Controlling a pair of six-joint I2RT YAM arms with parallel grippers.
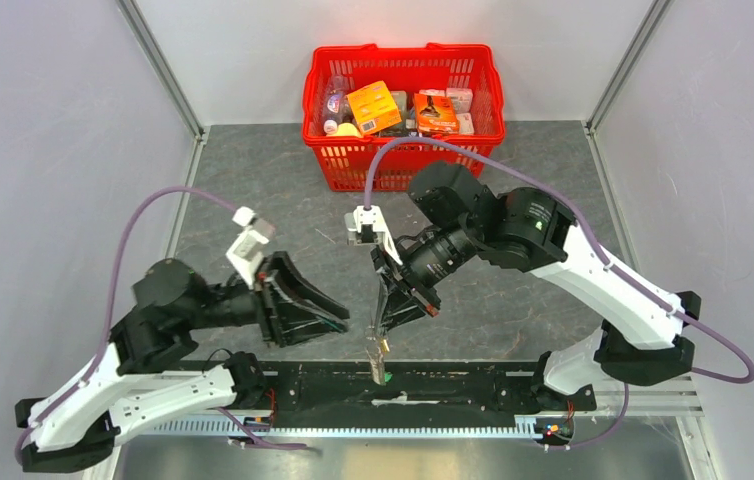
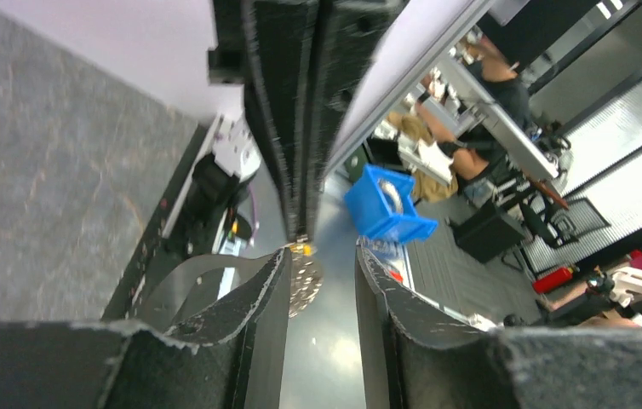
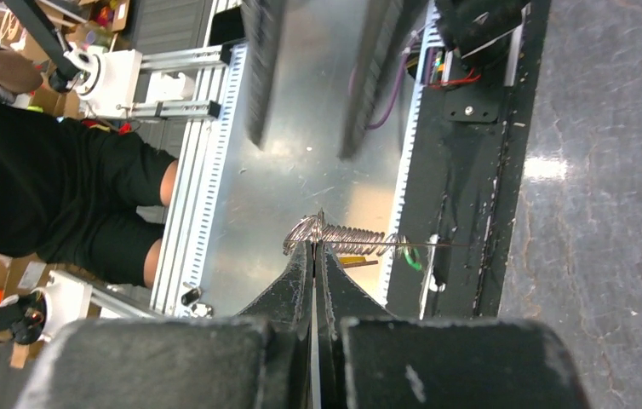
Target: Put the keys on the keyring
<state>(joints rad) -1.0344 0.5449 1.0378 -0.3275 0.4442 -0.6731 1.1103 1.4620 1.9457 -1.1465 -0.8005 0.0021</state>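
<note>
Keyring (image 3: pixel 316 232): pinched between the closed tips of the right gripper (image 3: pixel 313 249), with the metal loop poking out just past them. Trailing off to one side of those tips, a coiled chain (image 3: pixel 356 235), then the green key (image 3: pixel 412 261) at its far end. Just beside the fingers, a sliver of yellow-orange key (image 3: pixel 354 261). Facing the ring and close to it, left gripper (image 2: pixel 322 254), jaws parted, nothing between them.
</note>
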